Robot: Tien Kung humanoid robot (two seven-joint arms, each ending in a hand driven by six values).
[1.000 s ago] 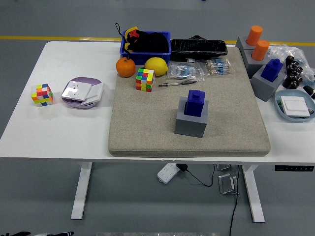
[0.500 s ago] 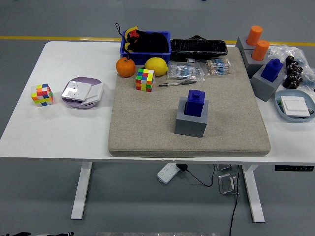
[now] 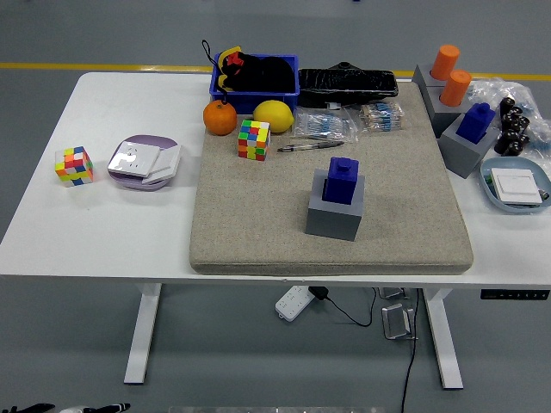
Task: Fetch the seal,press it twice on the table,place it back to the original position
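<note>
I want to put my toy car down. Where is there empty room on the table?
The beige mat is bare left of and in front of the grey block holding the blue seal. The white table is bare in front of the small cube and purple plate. The back row and right side are crowded.

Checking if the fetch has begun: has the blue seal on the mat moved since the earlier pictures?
No. The blue seal sits in its grey holder on the beige mat, at the same spot below the pen.
</note>
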